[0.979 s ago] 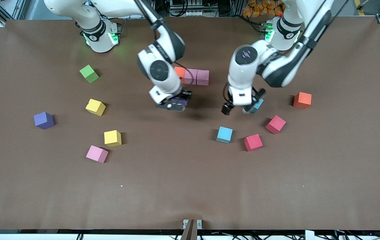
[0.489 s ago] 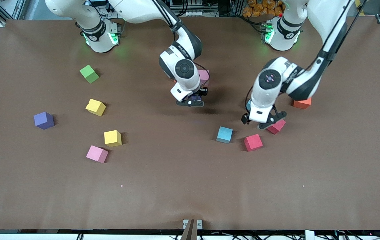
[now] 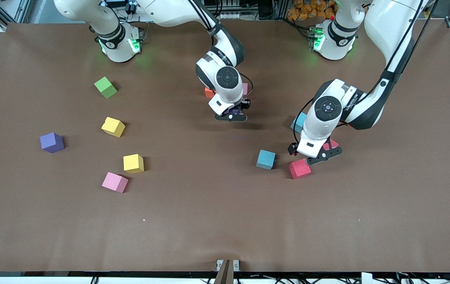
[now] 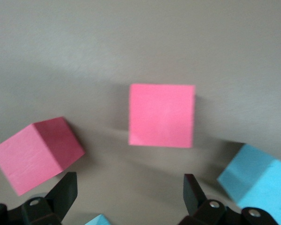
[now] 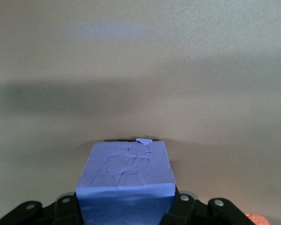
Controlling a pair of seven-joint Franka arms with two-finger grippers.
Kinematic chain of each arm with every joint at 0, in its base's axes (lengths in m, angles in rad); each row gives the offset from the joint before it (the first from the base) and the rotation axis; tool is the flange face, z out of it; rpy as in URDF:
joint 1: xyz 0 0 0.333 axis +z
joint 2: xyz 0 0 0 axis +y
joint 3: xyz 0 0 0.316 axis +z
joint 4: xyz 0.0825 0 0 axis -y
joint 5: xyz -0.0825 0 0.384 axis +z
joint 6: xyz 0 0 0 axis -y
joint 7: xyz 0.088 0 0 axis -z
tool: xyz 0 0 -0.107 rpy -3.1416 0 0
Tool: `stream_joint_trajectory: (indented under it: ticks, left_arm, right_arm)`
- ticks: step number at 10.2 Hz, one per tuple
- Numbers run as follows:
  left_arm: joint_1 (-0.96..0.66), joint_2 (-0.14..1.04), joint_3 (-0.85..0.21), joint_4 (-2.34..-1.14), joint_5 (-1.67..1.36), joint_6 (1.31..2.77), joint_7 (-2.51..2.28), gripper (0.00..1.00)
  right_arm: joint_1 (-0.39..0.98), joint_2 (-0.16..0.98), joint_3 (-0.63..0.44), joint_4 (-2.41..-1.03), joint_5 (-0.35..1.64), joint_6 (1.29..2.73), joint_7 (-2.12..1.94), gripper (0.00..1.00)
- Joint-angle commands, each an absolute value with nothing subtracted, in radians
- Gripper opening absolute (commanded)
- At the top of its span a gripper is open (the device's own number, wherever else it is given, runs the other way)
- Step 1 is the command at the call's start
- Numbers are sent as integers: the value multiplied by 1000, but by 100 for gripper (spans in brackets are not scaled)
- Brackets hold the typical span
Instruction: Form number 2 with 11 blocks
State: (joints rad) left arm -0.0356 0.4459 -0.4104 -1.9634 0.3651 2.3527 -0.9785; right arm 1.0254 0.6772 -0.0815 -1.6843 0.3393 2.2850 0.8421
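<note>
A small matte purple cube point(image 3: 51, 142) is sitting on the brown bench point(image 3: 225, 221) toward the right arm's end. Next come a matte green cube point(image 3: 105, 87) closer to the robots' edge, two yellow cubes point(image 3: 113, 126) point(image 3: 133, 163), and a pink cube point(image 3: 115, 182) nearest the front camera's edge of that cluster.

At mid-bench, the right claw point(image 3: 231, 115) is gripping a second purple cube point(image 5: 126, 180) between closed fingers, low over the bench just beside the row begun for the number 2 point(image 3: 225, 91). Of that row, only an orange cube's point(image 3: 209, 93) corner and a pink cube's point(image 3: 244, 88) edge are showing past the arm.

Toward the left arm's end, a light blue cube point(image 3: 266, 159) is lying nearer the front camera, with a red cube point(image 3: 299, 169) just beside it. The left claw point(image 3: 314, 154), fingers point(image 4: 65, 192) spread wide and holding nothing, is hanging low over that red cube, which is appearing between the fingers in the left wrist view. A second red cube point(image 3: 330, 144) and another light blue cube point(image 3: 298, 121) are peeking out from under the left arm.
</note>
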Motion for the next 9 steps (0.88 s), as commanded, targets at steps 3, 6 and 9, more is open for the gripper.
stream_joint_trajectory:
  ticks: [3, 6, 9]
  left_arm:
    - [-81, 616, -368, -1757, 354, 2336, -933, 100]
    - [-81, 627, -336, -1746, 344, 2335, -835, 100]
    - [-83, 647, -334, -1743, 345, 2335, -831, 100]
  right_arm:
    - [1060, 726, -91, -1623, 354, 2270, 896, 33]
    - [1075, 727, -91, -1623, 347, 2267, 923, 33]
    - [1091, 727, -92, -1628, 344, 2267, 928, 33]
